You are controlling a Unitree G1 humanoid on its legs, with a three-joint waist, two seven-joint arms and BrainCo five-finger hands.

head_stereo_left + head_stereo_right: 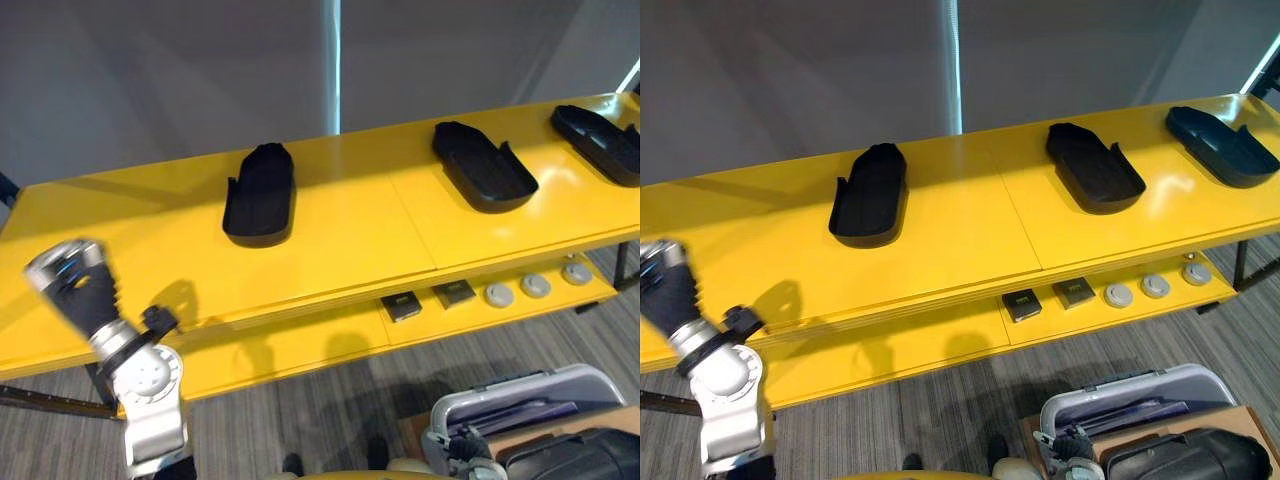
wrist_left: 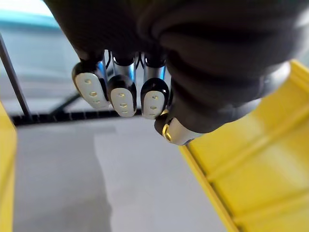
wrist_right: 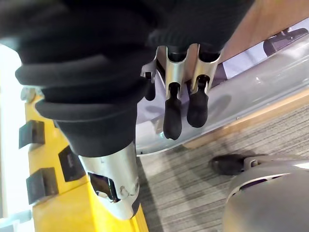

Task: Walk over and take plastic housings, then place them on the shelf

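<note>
While your left hand [image 2: 120, 94] hangs curled and empty by the left end of the shelf [image 1: 350, 230], the nearest housing [image 1: 260, 195] lies well apart, your right hand [image 3: 173, 121] loose-fingered and empty.

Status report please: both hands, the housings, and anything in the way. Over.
Left hand curled, empty, raised by shelf front. Right hand relaxed, empty, low by grey case. Three black housings on shelf top. Nothing blocking them.

Grey wall [image 1: 150, 80] with a bright vertical strip [image 1: 333, 60]; grey striped carpet [image 1: 330, 400] beneath a long yellow shelf [image 1: 350, 230].
</note>
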